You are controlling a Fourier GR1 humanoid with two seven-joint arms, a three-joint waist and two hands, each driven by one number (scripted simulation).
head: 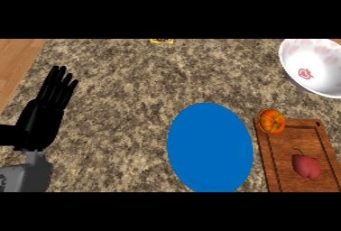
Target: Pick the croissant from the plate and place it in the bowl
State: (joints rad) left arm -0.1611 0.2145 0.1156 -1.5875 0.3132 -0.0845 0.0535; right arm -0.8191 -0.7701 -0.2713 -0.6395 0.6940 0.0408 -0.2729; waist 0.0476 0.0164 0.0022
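A blue plate [209, 146] lies on the speckled stone counter [133, 90], right of the middle, and its surface is bare. No croissant shows anywhere in the head view. A white bowl [316, 65] with red markings stands at the far right corner, cut by the view's edge. My left hand [43, 115] rests at the left edge, open with fingers straight and pointing up, well apart from the plate. My right hand does not show.
A wooden cutting board [283, 178] lies right of the plate with a red pepper [306, 164] on it and an orange round fruit [272, 121] at its far corner. A small yellow item [161, 40] sits at the counter's far edge. Wood floor [16, 63] shows at far left.
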